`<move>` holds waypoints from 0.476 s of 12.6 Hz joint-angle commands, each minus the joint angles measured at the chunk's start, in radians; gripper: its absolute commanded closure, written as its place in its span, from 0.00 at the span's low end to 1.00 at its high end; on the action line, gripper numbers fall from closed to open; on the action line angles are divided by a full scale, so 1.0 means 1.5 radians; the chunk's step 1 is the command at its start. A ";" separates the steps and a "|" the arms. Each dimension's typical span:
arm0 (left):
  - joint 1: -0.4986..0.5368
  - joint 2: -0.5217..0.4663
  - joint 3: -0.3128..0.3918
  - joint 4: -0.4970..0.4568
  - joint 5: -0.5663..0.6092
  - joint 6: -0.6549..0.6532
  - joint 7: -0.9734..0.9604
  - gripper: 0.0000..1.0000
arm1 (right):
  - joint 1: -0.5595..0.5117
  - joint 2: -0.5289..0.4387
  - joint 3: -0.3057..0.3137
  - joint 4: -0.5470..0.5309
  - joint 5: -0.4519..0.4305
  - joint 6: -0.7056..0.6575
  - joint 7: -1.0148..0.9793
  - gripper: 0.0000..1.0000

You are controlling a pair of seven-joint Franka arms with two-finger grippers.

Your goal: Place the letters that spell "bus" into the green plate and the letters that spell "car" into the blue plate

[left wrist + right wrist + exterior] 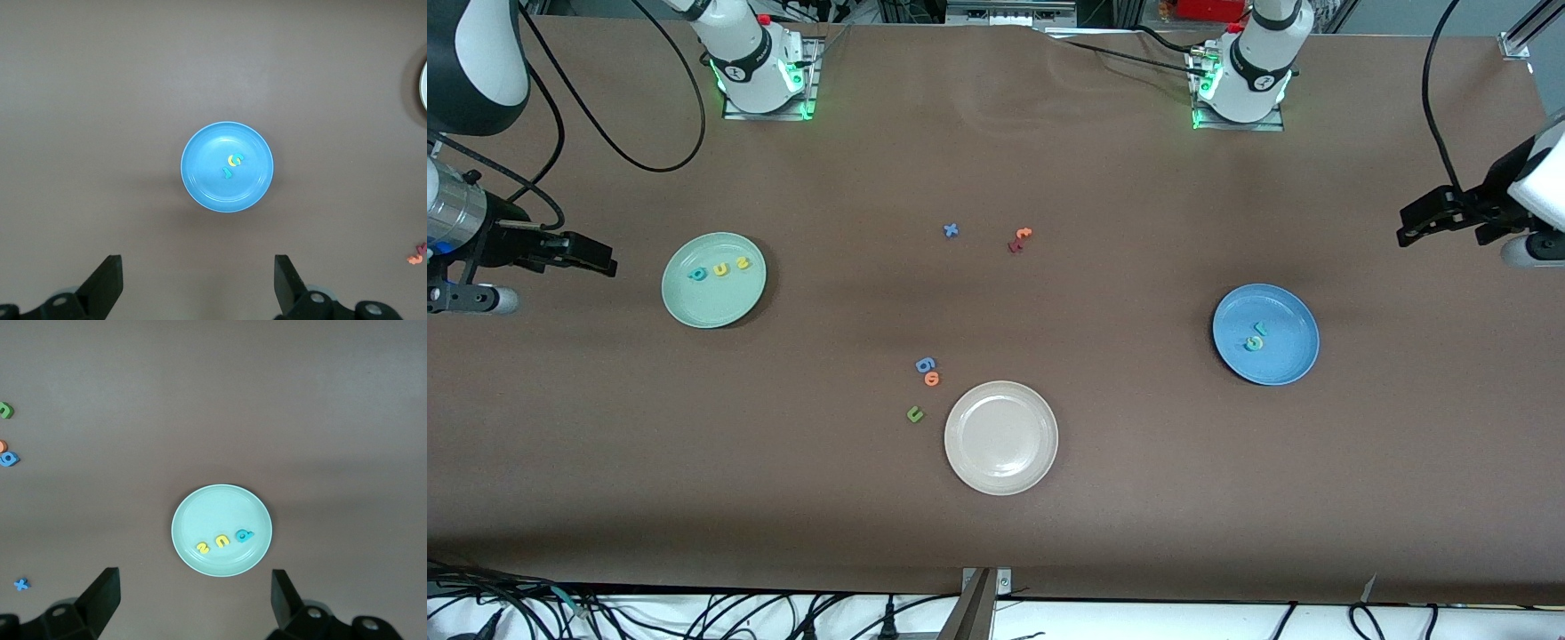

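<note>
The task looked finished. The teal b, yellow u and yellow s (720,268) lay in the green plate (680,298) near the table's right-arm end. The c, a and r (1256,338) lay clustered in the blue plate (1285,360) near the left-arm end. The left gripper (1405,233) and right gripper (609,265) waited at the table's ends, jaws wide and empty.

The only readable signs are the loose foam letters themselves; in the green plate (713,280) lie a teal b (696,274), a yellow u (719,269) and a yellow s (742,264); in the blue plate (1265,334) a teal c, yellow a and teal r (1256,338) huddle, hard to tell apart; on the table lie a blue x (951,230), an orange o (932,380) and a green u (914,413).
</note>
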 commanded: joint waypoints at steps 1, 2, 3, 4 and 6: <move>-0.003 0.001 0.010 -0.008 -0.019 -0.002 0.013 0.00 | 0.000 -0.015 0.003 -0.011 -0.007 -0.003 0.003 0.00; 0.000 0.001 0.010 -0.007 -0.019 -0.002 0.013 0.00 | 0.000 -0.015 0.002 -0.011 -0.007 -0.005 0.004 0.00; 0.000 0.001 0.010 -0.007 -0.019 -0.002 0.014 0.00 | 0.000 -0.015 0.003 -0.006 -0.008 -0.006 0.014 0.00; 0.000 0.001 0.010 -0.007 -0.020 -0.002 0.013 0.00 | 0.000 -0.014 0.003 -0.001 -0.008 -0.007 0.032 0.00; -0.001 0.002 0.009 -0.007 -0.020 -0.002 0.013 0.00 | 0.000 -0.012 0.003 0.002 -0.008 -0.007 0.041 0.00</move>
